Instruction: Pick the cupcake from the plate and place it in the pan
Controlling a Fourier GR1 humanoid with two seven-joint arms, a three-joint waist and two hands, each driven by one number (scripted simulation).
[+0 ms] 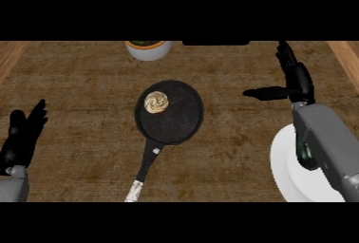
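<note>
Right hand hovers with fingers spread, holding nothing, beyond the plate. The cupcake sits in the pan. Left hand rests open, apparently untouched, at the counter's edge.

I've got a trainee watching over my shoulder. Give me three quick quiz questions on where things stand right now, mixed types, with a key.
1. True or false: the cupcake sits inside the black pan.
2. Multiple choice: the pan's handle points toward A) the view's top edge, B) the view's bottom edge, C) the white plate.
3. Short answer: which hand is raised open beyond the plate, holding nothing?

Key:
1. True.
2. B.
3. The right hand; the left hand rests open at the view's left edge.
</note>
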